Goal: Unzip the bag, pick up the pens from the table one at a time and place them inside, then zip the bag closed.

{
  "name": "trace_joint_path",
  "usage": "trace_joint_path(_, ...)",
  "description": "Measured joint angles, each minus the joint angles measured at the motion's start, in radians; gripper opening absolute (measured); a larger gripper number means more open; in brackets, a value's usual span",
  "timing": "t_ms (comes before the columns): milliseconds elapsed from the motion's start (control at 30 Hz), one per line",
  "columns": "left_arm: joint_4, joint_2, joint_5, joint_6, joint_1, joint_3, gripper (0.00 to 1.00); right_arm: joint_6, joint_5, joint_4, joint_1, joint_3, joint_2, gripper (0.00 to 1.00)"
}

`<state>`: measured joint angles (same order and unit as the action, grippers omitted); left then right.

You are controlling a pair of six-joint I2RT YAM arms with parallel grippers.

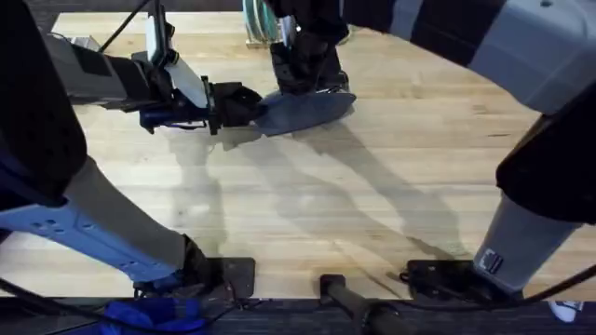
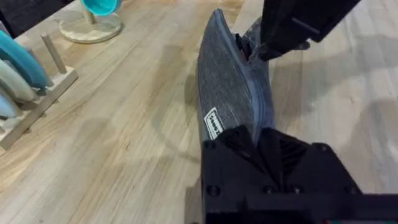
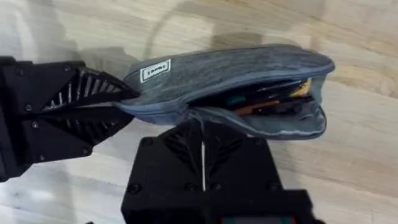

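The left fingers (image 1: 244, 104) pinch one end of the bag (image 1: 303, 109), near the far edge of the bench (image 1: 307, 214). The right fingers (image 1: 307, 82) are pressed together on its zipper edge. The far end gapes open, pens (image 3: 267, 99) inside.

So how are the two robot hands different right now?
The left hand clamps the bag's closed end; the right hand pinches its zipper edge near the middle, beside the open part where pens show. The left hand reaches in sideways; the right hand comes from above. Both are black and shut on the bag.
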<state>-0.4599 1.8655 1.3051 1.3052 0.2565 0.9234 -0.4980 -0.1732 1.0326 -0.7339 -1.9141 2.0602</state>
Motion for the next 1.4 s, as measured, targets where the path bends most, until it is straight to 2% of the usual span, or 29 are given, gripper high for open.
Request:
trace_joint_path(433,0.0,0.0,0.0,0.0,-0.002,0.0,0.042,0.048,0.047,0.017,0.04,0.0,0.0,0.031)
trace_joint_path(733,0.0,0.0,0.0,0.0,-0.002,0.0,0.042,0.07,0.126,0.055,0.129,0.0,0.0,0.035)
trace_joint_path(1400,0.001,0.0,0.0,-0.013,-0.002,0.0,0.042,0.118,0.209,0.027,0.178,0.019,0.0,0.035)
